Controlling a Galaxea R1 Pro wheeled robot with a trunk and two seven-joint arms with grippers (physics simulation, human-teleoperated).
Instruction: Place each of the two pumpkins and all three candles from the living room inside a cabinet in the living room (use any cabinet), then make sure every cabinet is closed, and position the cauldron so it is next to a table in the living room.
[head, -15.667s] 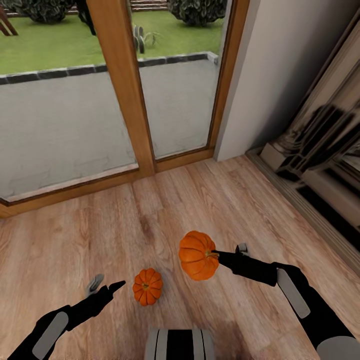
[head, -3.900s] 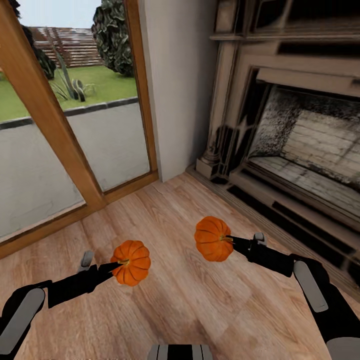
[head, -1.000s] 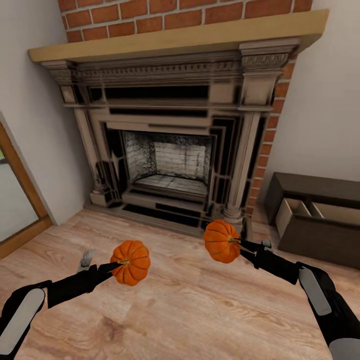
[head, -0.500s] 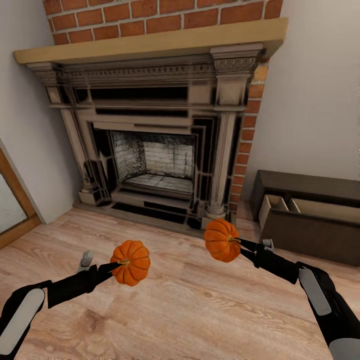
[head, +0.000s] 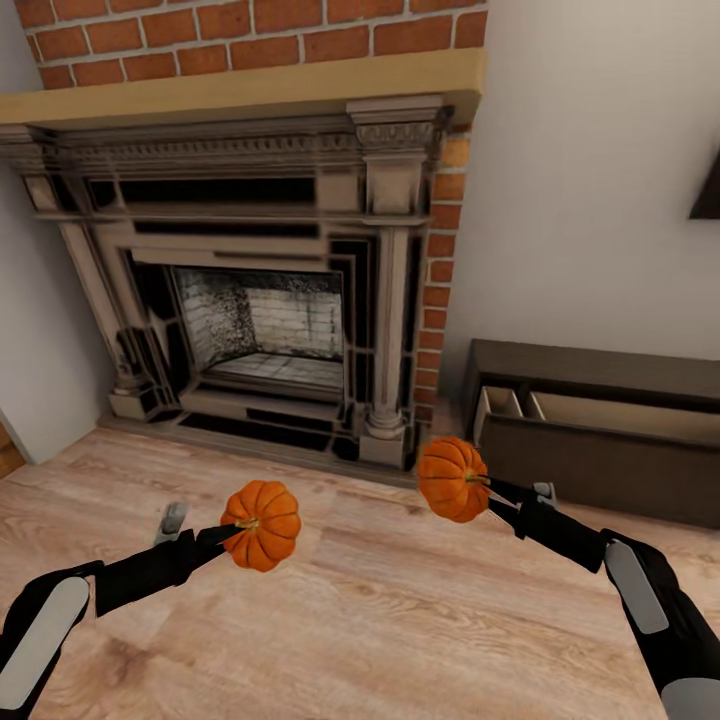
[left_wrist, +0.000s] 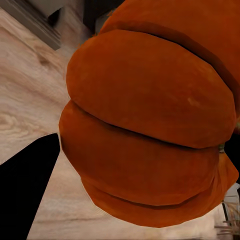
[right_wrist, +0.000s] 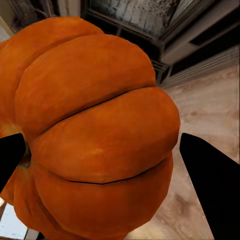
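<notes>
Left gripper (head: 236, 527): closed on the stem end of the left pumpkin (head: 262, 525), which hangs clear of the wood floor (head: 400, 620) in the lower left of the head view. A grey part of the gripper stands up behind the black fingers; the contact itself is hidden behind the fruit. In the left wrist view the same pumpkin (left_wrist: 150, 125) takes up most of the frame, cut off at the upper and right edges, with one black fingertip (left_wrist: 25, 185) at lower left; the second finger is hard to make out.

Right gripper (head: 492, 489): likewise clamped on the stem of the right pumpkin (head: 453, 479), held a little right of centre, higher in the frame than the left one and well apart from it. Right wrist view: that pumpkin (right_wrist: 95, 135) sits between two black fingertips (right_wrist: 212, 185), one at each side edge; the stem is barely visible at the left edge.

Background, head view: ornate carved fireplace (head: 250, 290) in the upper left and centre, its left side cut off by the frame, brick above. Cabinet (head: 600, 440) at right-centre against the wall, dark brown, running out of frame at the right edge. A drawer stands open, showing a pale interior with dividers; its contents cannot be read. A dark shape at the upper right edge is too cropped to identify.
</notes>
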